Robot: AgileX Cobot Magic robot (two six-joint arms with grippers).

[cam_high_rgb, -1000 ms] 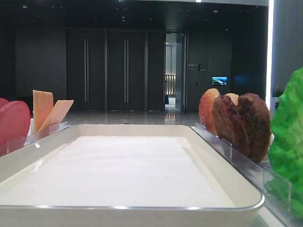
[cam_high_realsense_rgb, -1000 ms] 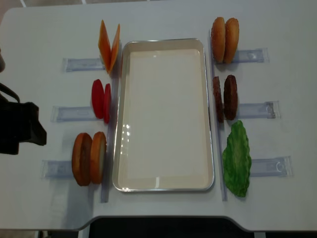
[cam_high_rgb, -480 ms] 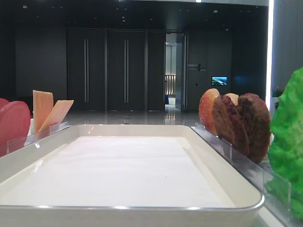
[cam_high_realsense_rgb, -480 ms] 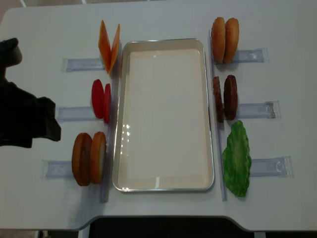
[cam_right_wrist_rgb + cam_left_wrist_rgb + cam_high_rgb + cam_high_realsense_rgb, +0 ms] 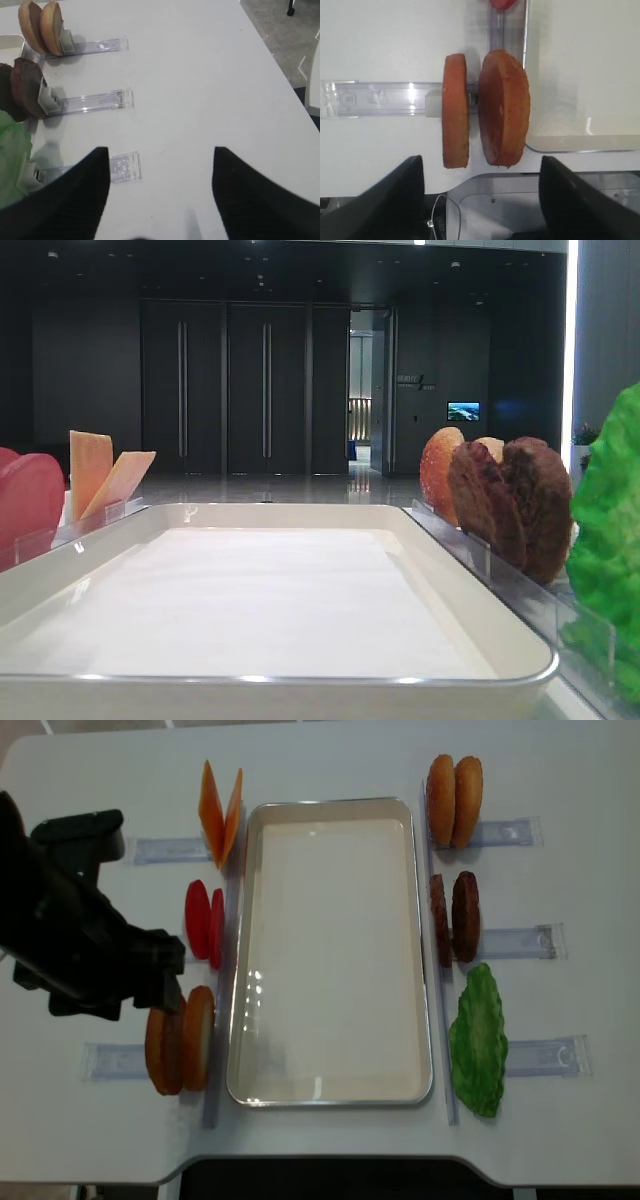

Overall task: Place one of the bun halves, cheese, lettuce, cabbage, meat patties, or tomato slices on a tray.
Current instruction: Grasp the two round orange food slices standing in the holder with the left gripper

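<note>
The white tray point(image 5: 330, 1100) lies mid-table with only its paper liner in it. Two bun halves point(image 5: 180, 1040) stand on edge in a holder at its front left. My left gripper point(image 5: 480, 160) hangs open above these bun halves point(image 5: 485, 107), touching neither. Cheese point(image 5: 220, 815) and tomato slices point(image 5: 204, 923) stand further back on the left. On the right are more bun halves point(image 5: 454, 788), meat patties point(image 5: 455, 917) and lettuce point(image 5: 479, 1040). My right gripper point(image 5: 159, 150) is open over bare table, right of the lettuce point(image 5: 12, 150). Cabbage is out of view.
Clear plastic holders point(image 5: 160, 850) stick out from each food pair toward the table's sides. The left arm point(image 5: 80, 940) covers the table left of the tomato slices. The table's front edge point(image 5: 485, 182) runs well in front of the left gripper, with a cable below it.
The left arm has swung in from the table's left edge to the right, ending above the front-left bun halves. Its jaws stayed just as wide. Nothing else moved.
</note>
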